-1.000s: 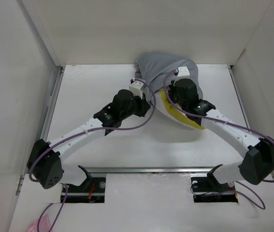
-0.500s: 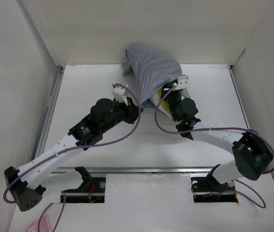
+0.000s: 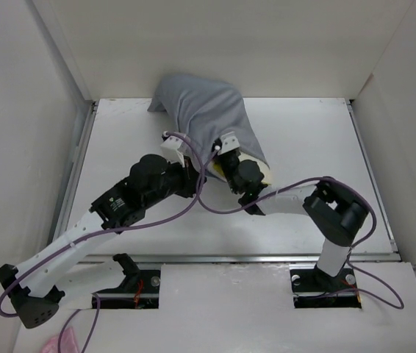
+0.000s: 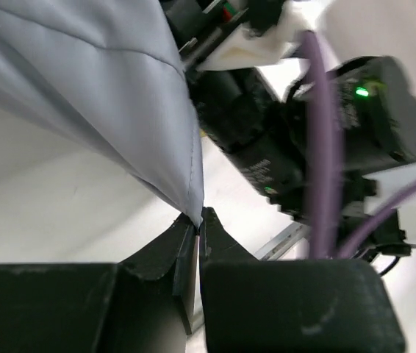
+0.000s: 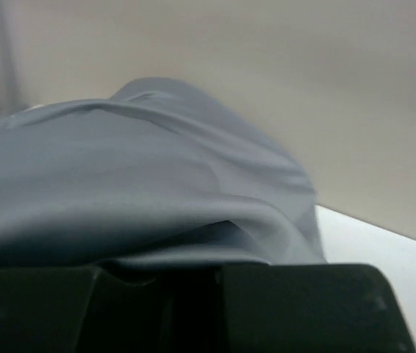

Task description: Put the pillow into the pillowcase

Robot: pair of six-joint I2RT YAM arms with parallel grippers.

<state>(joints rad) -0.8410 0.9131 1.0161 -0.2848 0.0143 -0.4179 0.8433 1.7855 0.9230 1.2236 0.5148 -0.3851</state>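
Spotted the pillowcase [image 3: 206,118] heaped toward the back of the table [image 3: 120,136], far end bunched against the rear wall [image 3: 267,44], near end sloping down to the right toward both arms. Caught a cream sliver of the pillow [image 3: 264,171] poking out at the sack's near right corner, the rest swallowed by grey cloth. Through the left wrist camera, found the left gripper [image 4: 198,220] pinched tight on a thin hem of that cloth, fingers [image 4: 160,254] pressed together with only the fabric edge between them, sack rising taut from the tips. From above, placed it at the near left side of the sack's mouth. Picked out the right gripper [image 3: 225,154] just beside, tucked up against the same mouth, dark wrist body [image 3: 241,175] close to the pillow's exposed corner. From the right wrist, got only soft grey folds draped over dark fingers [image 5: 303,309]; could not tell open from closed there, nor any hold on the cloth
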